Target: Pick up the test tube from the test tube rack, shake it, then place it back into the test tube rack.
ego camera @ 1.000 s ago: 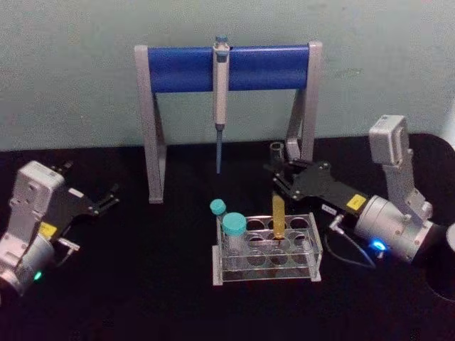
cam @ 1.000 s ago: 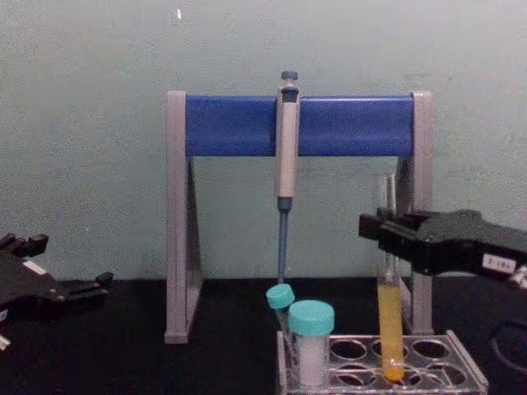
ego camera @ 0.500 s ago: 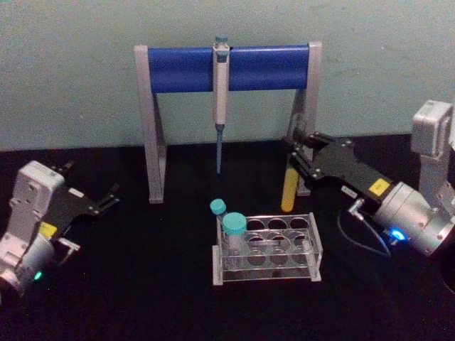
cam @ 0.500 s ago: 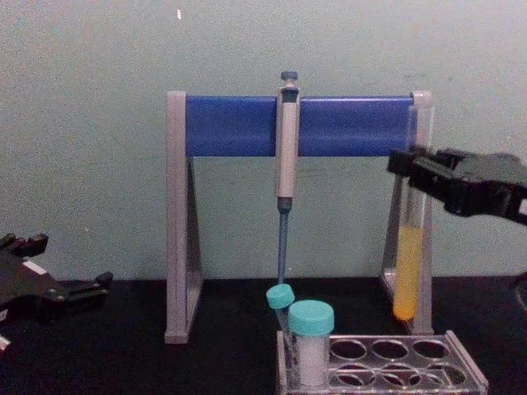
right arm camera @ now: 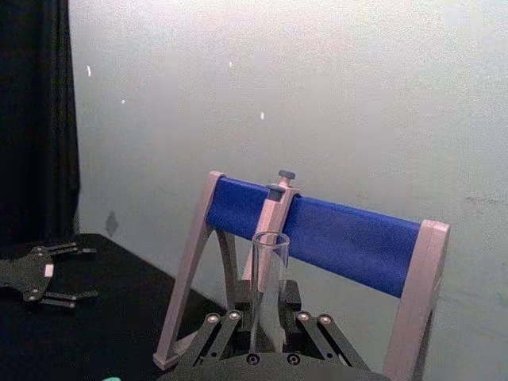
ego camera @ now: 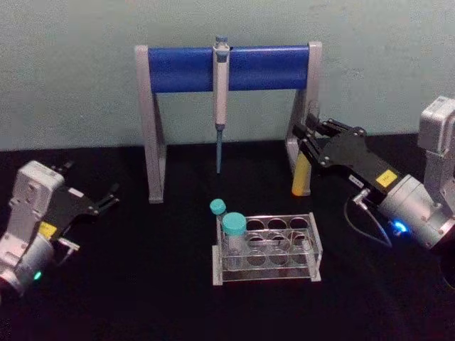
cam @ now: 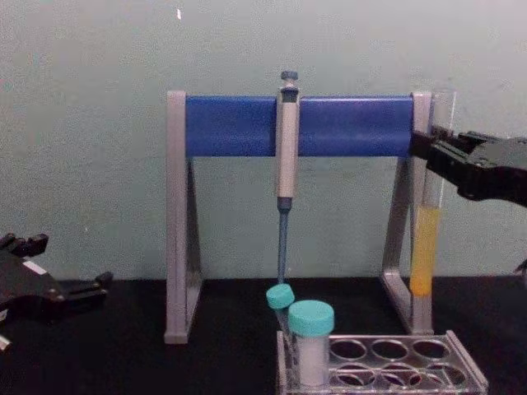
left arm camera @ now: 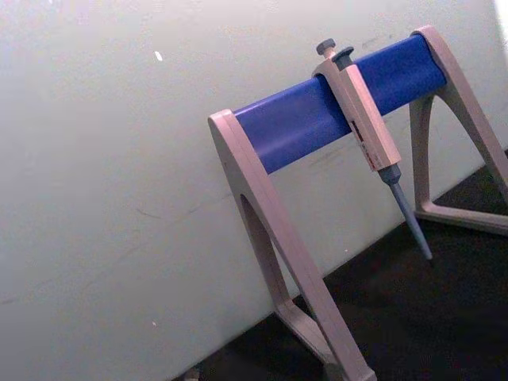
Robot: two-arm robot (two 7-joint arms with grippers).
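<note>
Jaws of our right gripper (cam: 426,151) pinch the test tube (cam: 422,255) upright, clear of the rack (cam: 473,374); our left gripper (ego camera: 89,182) sits parked, jaws spread open.

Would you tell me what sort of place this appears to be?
Probably a laboratory bench: a pipette hangs on a blue-barred stand, a clear test tube rack holds teal-capped tubes, and the right gripper holds a test tube of yellow liquid. The left gripper rests open at left.
</note>
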